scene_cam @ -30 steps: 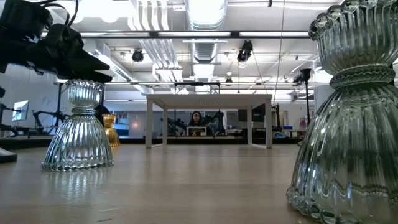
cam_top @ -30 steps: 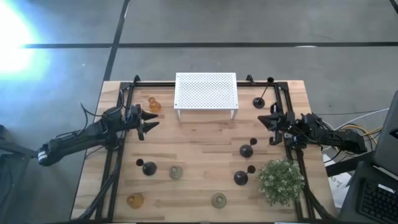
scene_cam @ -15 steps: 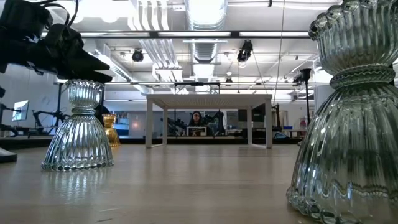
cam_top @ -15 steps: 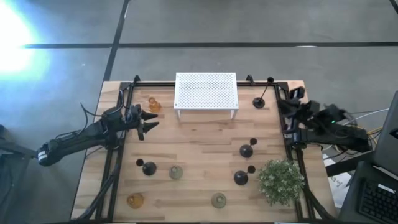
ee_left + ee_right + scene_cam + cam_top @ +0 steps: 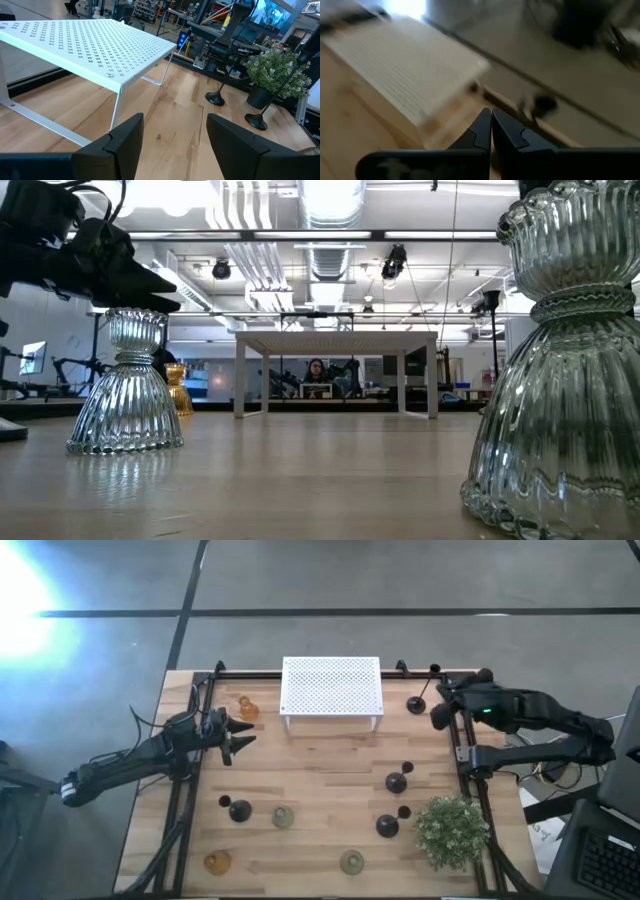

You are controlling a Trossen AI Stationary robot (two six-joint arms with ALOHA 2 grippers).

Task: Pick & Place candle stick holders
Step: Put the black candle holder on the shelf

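Operator, note these limits on what you can verify. In the right wrist view the white rack [image 5: 410, 75] and a dark object [image 5: 542, 104] beyond it are smeared by blur; you cannot tell what the dark object is. In the low view the near pale glass holder [image 5: 560, 370] is cut off by the right edge (its top rim too), and the amber holder [image 5: 177, 388] stands partly hidden behind the other pale glass holder [image 5: 128, 385]. In the left wrist view the black holder [image 5: 272, 95] loses its stem top at the edge, and its stem partly covers the plant.
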